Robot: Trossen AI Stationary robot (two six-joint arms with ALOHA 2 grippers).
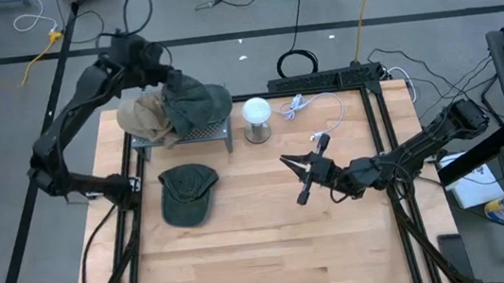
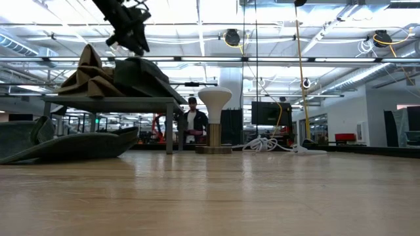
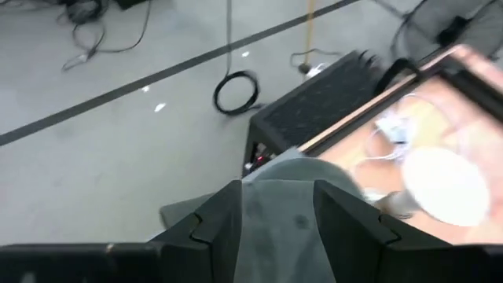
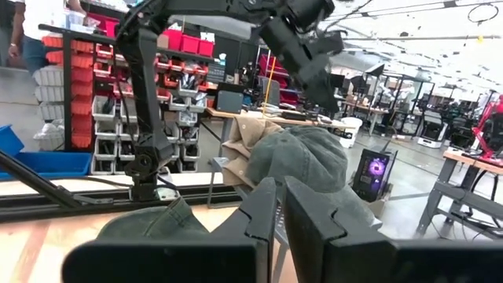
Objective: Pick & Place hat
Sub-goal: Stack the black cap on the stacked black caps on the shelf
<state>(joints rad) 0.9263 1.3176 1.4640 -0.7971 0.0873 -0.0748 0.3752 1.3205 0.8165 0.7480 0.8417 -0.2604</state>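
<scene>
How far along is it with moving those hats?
One green cap already lies flat on the table. The left hand is over the rack, its fingers part open and empty above a second green cap. A tan hat waits there. The right hand rests shut, idle.

The low view cuts off the flat cap (image 2: 59,144) at its left edge. The left wrist view blurs the lamp (image 3: 440,187) and cable (image 3: 393,130).
</scene>
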